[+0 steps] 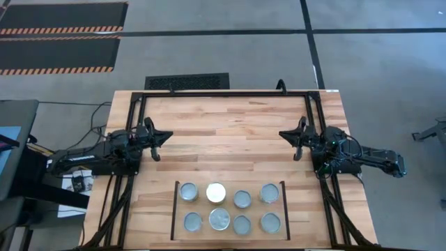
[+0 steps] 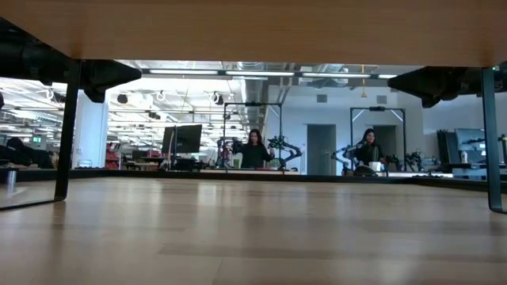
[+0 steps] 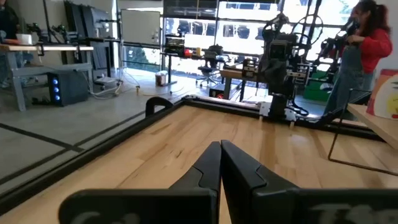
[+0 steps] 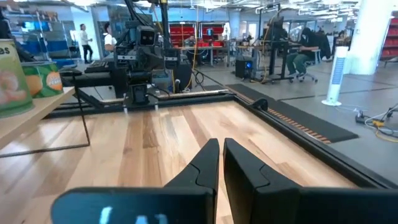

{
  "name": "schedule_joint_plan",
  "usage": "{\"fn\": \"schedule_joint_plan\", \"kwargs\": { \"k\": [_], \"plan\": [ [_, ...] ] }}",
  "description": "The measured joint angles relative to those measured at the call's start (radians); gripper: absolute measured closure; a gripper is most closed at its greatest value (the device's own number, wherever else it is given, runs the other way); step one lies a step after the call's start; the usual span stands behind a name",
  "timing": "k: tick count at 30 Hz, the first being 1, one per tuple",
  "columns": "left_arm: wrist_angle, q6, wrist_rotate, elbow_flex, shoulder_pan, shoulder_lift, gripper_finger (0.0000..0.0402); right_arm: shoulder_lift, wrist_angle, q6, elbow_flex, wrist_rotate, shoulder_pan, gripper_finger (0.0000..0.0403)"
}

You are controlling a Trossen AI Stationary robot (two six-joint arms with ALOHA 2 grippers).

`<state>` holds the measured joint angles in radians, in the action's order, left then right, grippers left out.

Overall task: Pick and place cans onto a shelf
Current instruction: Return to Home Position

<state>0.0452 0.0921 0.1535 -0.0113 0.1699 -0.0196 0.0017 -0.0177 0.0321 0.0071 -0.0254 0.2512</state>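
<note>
Several cans stand in two rows on the shelf (image 1: 206,207), a light wood plank between two thin black bars at the table's near middle. One has a white top (image 1: 216,192) and one is wider (image 1: 219,219). The rest have grey tops, such as the can (image 1: 269,193). My left gripper (image 1: 164,136) hangs at the table's left side, pointing level toward the middle, shut and holding nothing (image 3: 220,163). My right gripper (image 1: 286,134) faces it from the right side, its fingers a narrow slit apart (image 4: 221,160), with nothing between them. Both are well away from the cans.
A black metal frame (image 1: 230,93) runs around the wooden table (image 1: 230,132). Bare wood lies between the two grippers. The shelf's edge with a labelled can (image 4: 18,74) shows beside the right gripper's view. People stand in the room beyond (image 2: 255,149).
</note>
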Motion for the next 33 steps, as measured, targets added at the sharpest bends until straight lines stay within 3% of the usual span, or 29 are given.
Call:
{"fn": "schedule_joint_plan", "kwargs": {
  "k": [11,33],
  "plan": [
    [-0.001,-0.18,-0.01,0.0,0.0,0.0,0.0401,0.0,0.002,-0.014,-0.001,0.0,0.0,0.0356],
    [-0.001,-0.15,-0.009,0.001,0.0,0.0,0.0401,0.0,0.003,-0.014,-0.001,-0.001,0.0,0.0356]
  ]
}}
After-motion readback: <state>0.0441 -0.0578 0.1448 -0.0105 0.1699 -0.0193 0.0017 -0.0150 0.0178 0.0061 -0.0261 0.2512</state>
